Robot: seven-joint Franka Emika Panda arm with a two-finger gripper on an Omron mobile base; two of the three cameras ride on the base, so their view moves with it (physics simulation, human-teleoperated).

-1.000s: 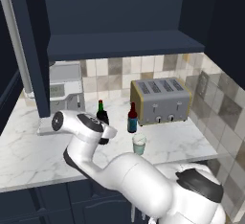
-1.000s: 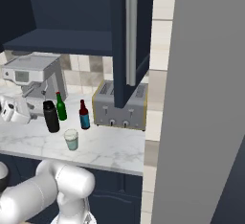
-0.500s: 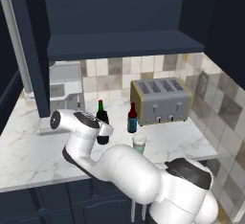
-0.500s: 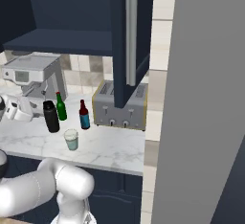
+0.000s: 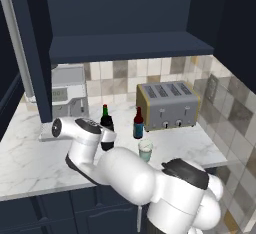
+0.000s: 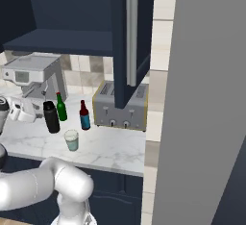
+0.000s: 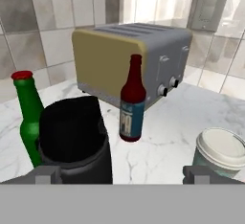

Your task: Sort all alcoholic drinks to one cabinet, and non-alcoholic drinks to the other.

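- Approaching the black flask [image 7: 74,137] on the counter [image 5: 30,163], nothing sorted yet.
- Pincer [image 7: 122,174] spread wide, empty.
- Next: centre on flask, avoid green bottle [image 7: 27,115] just beside.

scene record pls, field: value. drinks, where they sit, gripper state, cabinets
alcoholic: slim green glass bottle with red cap; dark red-brown glass bottle with blue label
non-alcoholic: tall matte black flask; pale teal cup with white lid
location: all four upright on the white marble counter, in front of the silver four-slot toaster
gripper: open, low over the counter, holding nothing, facing the drinks
cabinets: navy wall cabinet shelf above the counter, no drinks on it; navy door with long silver handle open
sorted so far: none
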